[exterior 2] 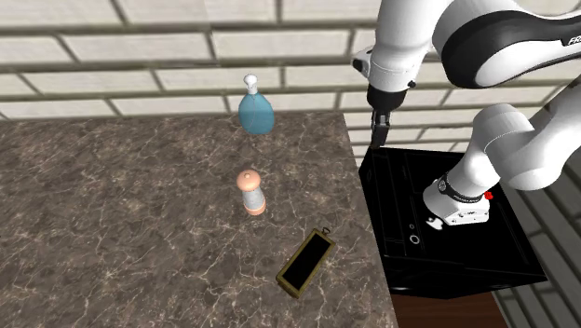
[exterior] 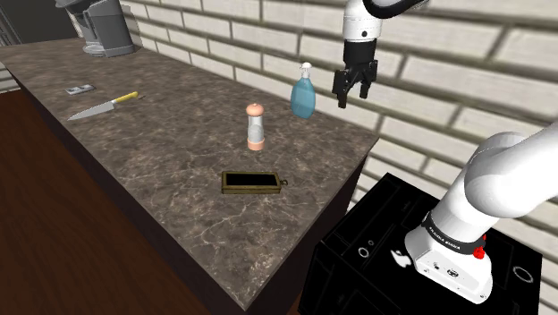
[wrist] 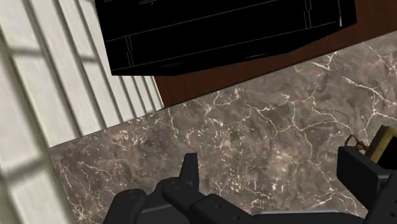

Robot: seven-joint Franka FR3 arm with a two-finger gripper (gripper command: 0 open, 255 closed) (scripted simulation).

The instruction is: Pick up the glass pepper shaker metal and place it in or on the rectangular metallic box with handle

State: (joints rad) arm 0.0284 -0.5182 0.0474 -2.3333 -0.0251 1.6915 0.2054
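Pepper shaker (exterior: 257, 125) is your target. Your fingers (wrist: 188, 173), spread apart and empty, hang high over the counter's (exterior: 161, 152) end. Steer clear of the blue bottle (exterior: 304, 93), descend straight, and clasp the upright body, near the box (exterior: 253, 183).

Shoulder view: the grey boxy countertop appliance (exterior: 105, 27) at the far end of the dark marbled counter (exterior: 179, 192) is cut off by the top edge, so its type cannot be told. The small flat grey item (exterior: 79, 89) near the yellow-handled knife (exterior: 103, 106) is too small to identify.

Wrist view: the rectangular brass-coloured box with handle (wrist: 383, 141) is cut by the picture's edge, and just one corner shows.

Second exterior view: the white Franka arm (exterior 2: 410, 37) runs off the top and right edges.
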